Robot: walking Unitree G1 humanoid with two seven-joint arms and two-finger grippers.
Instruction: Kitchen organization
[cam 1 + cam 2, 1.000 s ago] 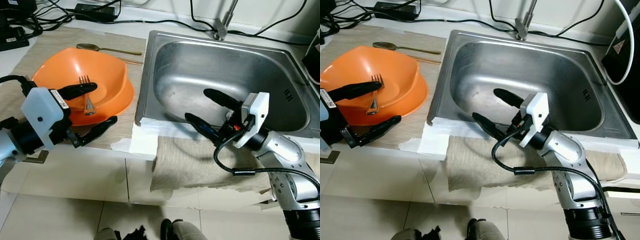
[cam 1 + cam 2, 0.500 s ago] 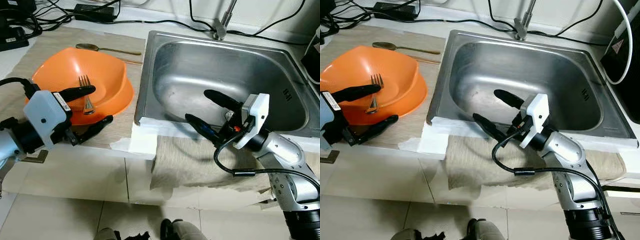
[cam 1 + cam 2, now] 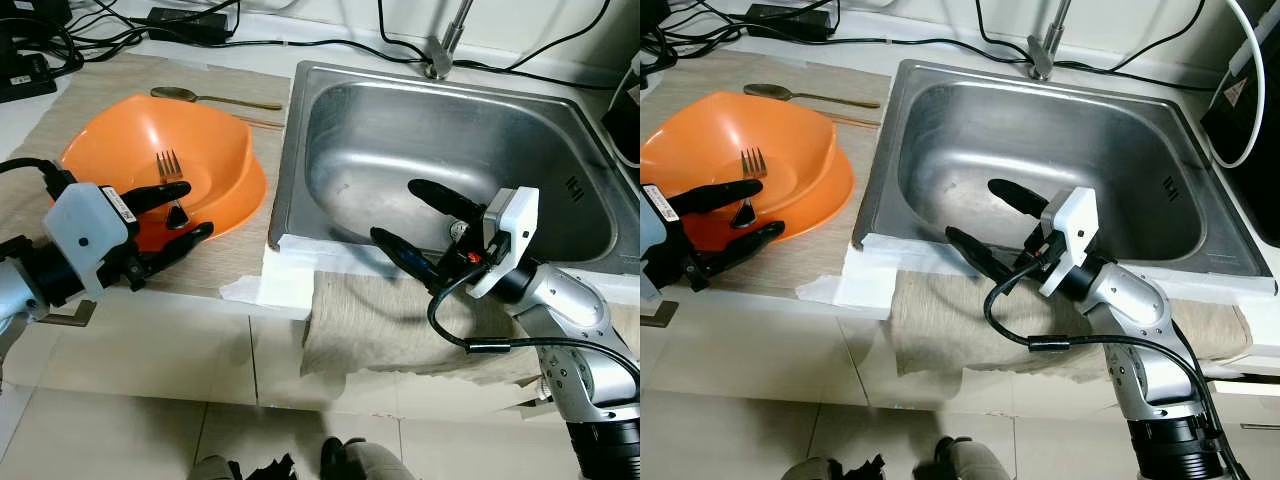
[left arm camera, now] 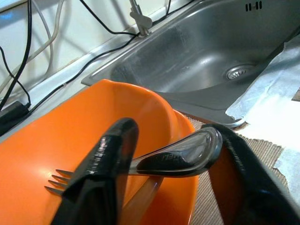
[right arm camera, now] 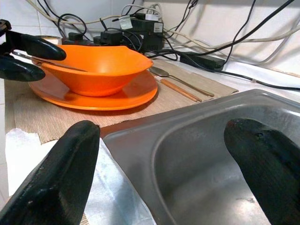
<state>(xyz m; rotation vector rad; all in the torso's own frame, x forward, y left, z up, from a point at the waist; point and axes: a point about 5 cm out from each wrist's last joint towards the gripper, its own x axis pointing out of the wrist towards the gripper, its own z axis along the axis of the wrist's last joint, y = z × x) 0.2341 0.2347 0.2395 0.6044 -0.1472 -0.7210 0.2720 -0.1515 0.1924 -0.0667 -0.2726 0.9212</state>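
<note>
At the left edge of the frame, the left end effector (image 3: 178, 214) is closing around the handle of the fork (image 3: 172, 180) at the near rim of the orange bowl (image 3: 120, 150). At the centre right, the right end effector (image 3: 412, 218) is spread over the sink's (image 3: 350, 110) front edge. A spoon (image 3: 185, 95) lies on the desk (image 3: 40, 120) behind.

I count the following items on the counter:

- One orange bowl (image 3: 190, 150).
- One orange plate (image 3: 245, 205), under the bowl.
- One fork (image 3: 172, 180), inside the bowl.
- One spoon (image 3: 185, 95), behind the bowl.
- One stainless sink (image 3: 450, 150) with one faucet (image 3: 445, 45).
- One woven mat (image 3: 70, 85) under the dishes.
- Two grippers: the left gripper (image 3: 170, 215) and the right gripper (image 3: 420, 215).
</note>
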